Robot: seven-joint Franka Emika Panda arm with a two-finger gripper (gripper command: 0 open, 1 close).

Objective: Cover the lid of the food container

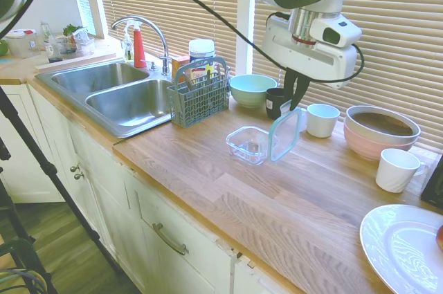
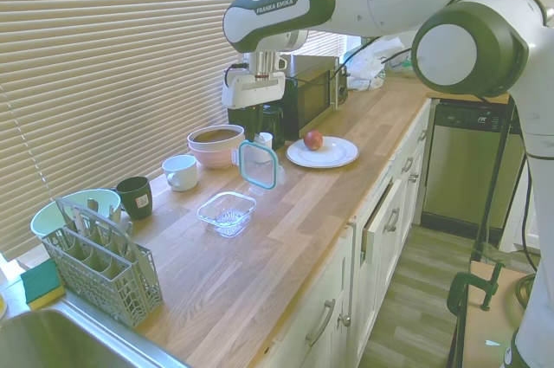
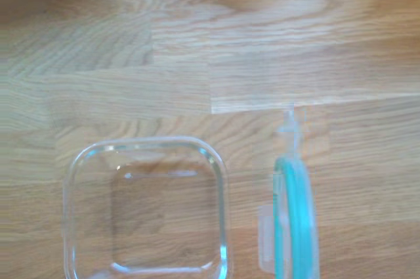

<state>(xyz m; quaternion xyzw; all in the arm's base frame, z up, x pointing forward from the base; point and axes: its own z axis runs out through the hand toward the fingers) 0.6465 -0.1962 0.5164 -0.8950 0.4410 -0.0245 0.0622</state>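
Note:
The food container [image 1: 250,144] [image 2: 227,212] is a small clear glass square dish standing empty on the wooden counter [image 1: 291,204]. The lid [image 1: 286,135] [image 2: 259,164], clear with a teal rim, hangs on edge just beside the dish, on the side toward the pink bowl. My gripper [image 1: 296,104] [image 2: 258,134] is shut on the lid's top edge, and the lid's lower edge is near the counter. From the wrist, the container [image 3: 147,210] shows from above with the lid [image 3: 295,220] edge-on next to it, a small gap between them.
Behind the dish stand a mint-green bowl [image 1: 252,88], a black mug [image 1: 277,102], a white cup [image 1: 322,120] and a pink bowl [image 1: 381,131]. A white mug [image 1: 398,169] and white plate [image 1: 405,249] sit farther along. A cutlery caddy [image 1: 199,93] borders the sink [image 1: 131,100].

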